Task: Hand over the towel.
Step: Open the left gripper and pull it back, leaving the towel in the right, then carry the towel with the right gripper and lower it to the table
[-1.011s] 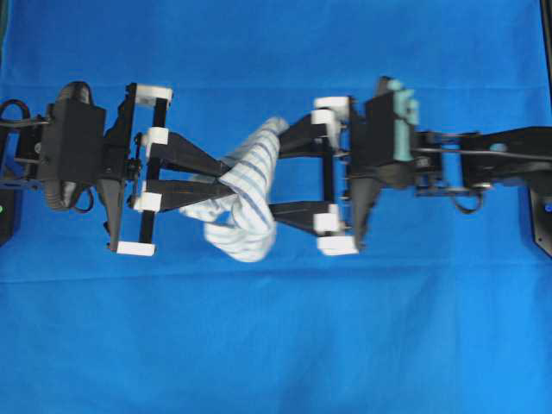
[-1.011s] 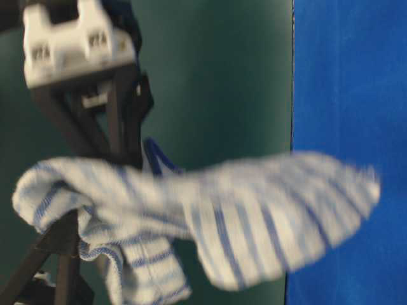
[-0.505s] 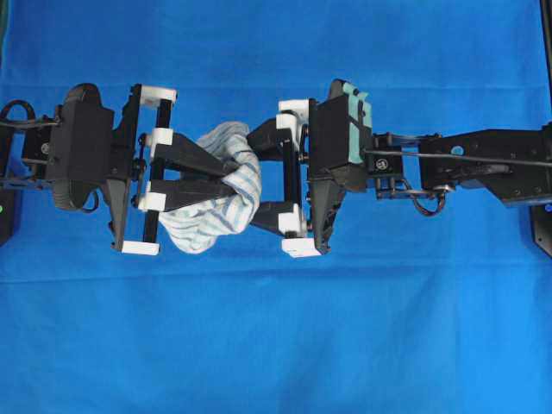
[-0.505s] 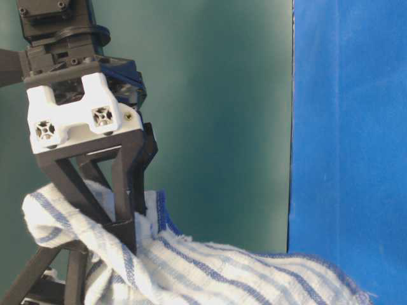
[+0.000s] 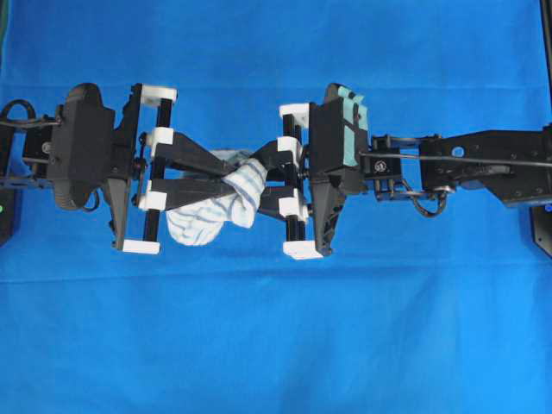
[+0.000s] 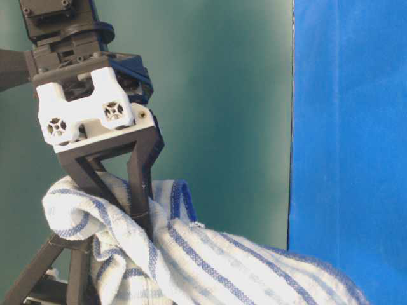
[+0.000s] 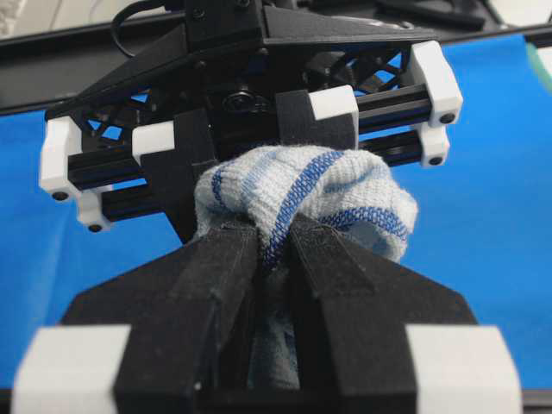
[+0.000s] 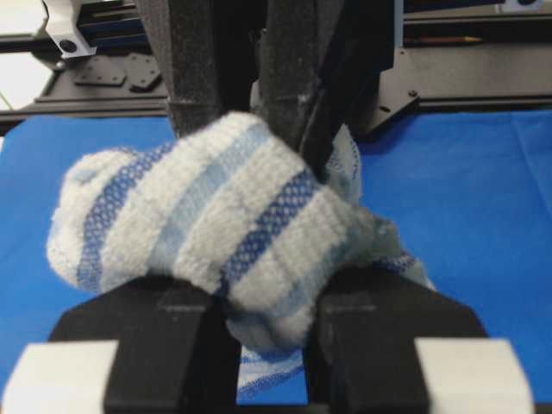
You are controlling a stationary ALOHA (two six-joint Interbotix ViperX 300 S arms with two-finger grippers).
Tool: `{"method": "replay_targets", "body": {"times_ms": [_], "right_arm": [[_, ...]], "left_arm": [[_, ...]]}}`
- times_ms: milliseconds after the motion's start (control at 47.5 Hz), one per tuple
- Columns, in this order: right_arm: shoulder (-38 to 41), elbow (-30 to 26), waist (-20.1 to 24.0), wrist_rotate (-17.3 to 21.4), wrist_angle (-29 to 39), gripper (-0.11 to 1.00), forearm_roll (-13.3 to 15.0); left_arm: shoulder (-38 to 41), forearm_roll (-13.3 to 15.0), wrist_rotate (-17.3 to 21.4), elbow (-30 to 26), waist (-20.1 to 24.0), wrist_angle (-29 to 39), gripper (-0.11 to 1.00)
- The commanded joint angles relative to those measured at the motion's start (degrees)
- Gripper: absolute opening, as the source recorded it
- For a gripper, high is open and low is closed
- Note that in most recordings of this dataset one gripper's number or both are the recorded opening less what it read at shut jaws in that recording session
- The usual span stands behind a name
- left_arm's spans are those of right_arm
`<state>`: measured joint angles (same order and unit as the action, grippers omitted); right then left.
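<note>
**A:** Where is the towel [image 5: 226,197] at this point?

**B:** Held up off the blue tablecloth [image 5: 276,345], bunched between the two grippers that face each other at mid-table. The left gripper [image 5: 231,177] has its jaws pinched tight on a fold of it; the left wrist view shows the two black fingers [image 7: 226,285] almost meeting, with striped cloth squeezed up between them.

**A:** And the right gripper [image 5: 269,177]?

**B:** Its jaws sit on either side of the wad, narrowed against it. From its own wrist camera the towel [image 8: 216,233] bulges above both fingers [image 8: 164,336], so I read that as a grip on the cloth, though how firm it is I cannot tell.

**A:** How will the cloth behave?

**B:** Soft and light, I'd judge. It crumples into a ball, and a loose end droops below the left gripper in the overhead view. No stiffness, nothing fragile. The terry weave looks grippy rather than slippery.

**A:** Best place to hold it?

**B:** The thick bunched middle, where several layers stack. A single loose edge could slip out when the other side lets go.
</note>
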<state>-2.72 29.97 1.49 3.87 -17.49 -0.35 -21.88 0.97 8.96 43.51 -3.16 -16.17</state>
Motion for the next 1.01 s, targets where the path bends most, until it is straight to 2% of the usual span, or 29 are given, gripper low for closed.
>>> {"method": "replay_targets", "body": {"times_ms": [0, 168, 211, 295, 421, 484, 526, 800, 989], "right_arm": [[-1.7, -1.1, 0.1, -0.1, 0.2, 0.22, -0.1], [-2.5, -0.7, 0.0, -0.1, 0.7, 0.22, 0.0], [-2.6, -0.6, 0.1, -0.1, 0.8, 0.22, 0.0], [-3.1, -0.2, 0.1, -0.1, 0.8, 0.22, 0.0], [-4.3, 0.9, 0.0, -0.1, 0.8, 0.22, 0.0], [-5.4, 1.8, 0.0, -0.1, 0.8, 0.22, 0.0], [-6.2, 2.4, 0.1, -0.1, 0.8, 0.22, 0.0], [-10.5, 6.7, 0.2, 0.0, 0.6, 0.22, 0.0], [-12.6, 8.6, 0.2, 0.0, 0.8, 0.22, -0.2]], "left_arm": [[-0.6, 0.1, 0.0, -1.1, 0.4, -1.5, 0.06], [-1.1, 0.0, -0.2, -1.0, 0.4, -2.5, 0.07], [-1.1, 0.0, -0.8, -0.9, 0.4, -2.5, 0.11], [-1.9, 0.3, -1.8, -0.5, 0.4, -2.5, 0.32], [-4.7, 0.2, -1.8, 1.0, 0.4, -2.5, 0.7], [-7.1, 0.3, -1.7, 2.2, 0.5, -2.5, 0.86], [-8.6, 0.2, -1.8, 3.1, 0.4, -2.5, 0.92], [-21.5, 0.4, -3.1, 9.1, 0.4, 2.6, 0.93], [-24.4, 0.4, -3.2, 10.7, 0.4, 4.2, 0.93]]}}
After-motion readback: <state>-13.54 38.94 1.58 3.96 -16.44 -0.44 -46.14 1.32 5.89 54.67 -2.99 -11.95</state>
